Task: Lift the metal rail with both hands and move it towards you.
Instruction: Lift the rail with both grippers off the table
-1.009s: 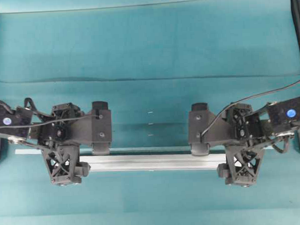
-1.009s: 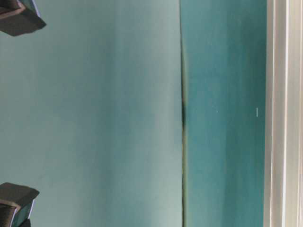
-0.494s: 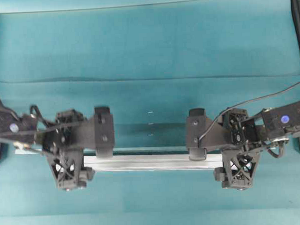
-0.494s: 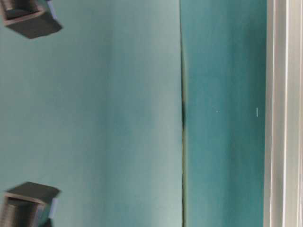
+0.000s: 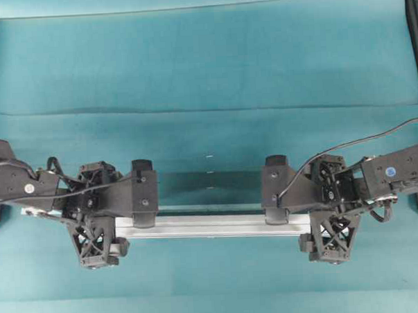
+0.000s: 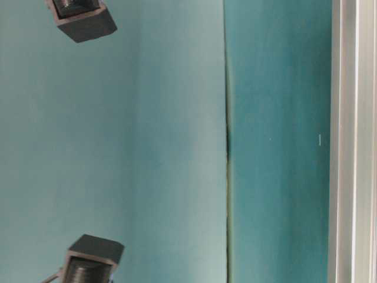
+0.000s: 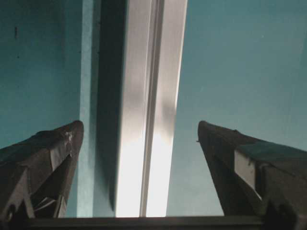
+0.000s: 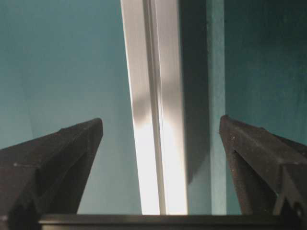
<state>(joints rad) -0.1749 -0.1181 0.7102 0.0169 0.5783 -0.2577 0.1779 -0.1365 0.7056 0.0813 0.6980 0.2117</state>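
One long silver rail (image 5: 212,225) lies flat on the teal surface (image 5: 205,59), running left to right across the overhead view. It is a straight aluminium bar with grooves along its length, bright where the light catches it and throwing a dark shadow on one side. A thin pale-blue strip (image 7: 88,96) lies on the surface just beside it, parallel to it.

Near the rail's left end sits the left pincer (image 5: 96,234). In the left wrist view its two black fingers (image 7: 43,158) are spread wide, one on each side of the rail, with teal showing between each finger and the metal. The same holds near the right end: the right pincer (image 5: 331,224) stands with its fingers (image 8: 53,163) wide apart, the rail running up the middle of the gap and touching neither.

From above, the black bodies of both pincers cover the parts of the rail they straddle, and only the stretch between them shows clearly; a short pale piece peeks out left of the left arm. How high the fingertips hang over the surface cannot be told. The table-level view shows the rail (image 6: 353,141) as a pale band along its right edge, cut off by the frame, and two dark blocky parts at its left side, both only partly in view.
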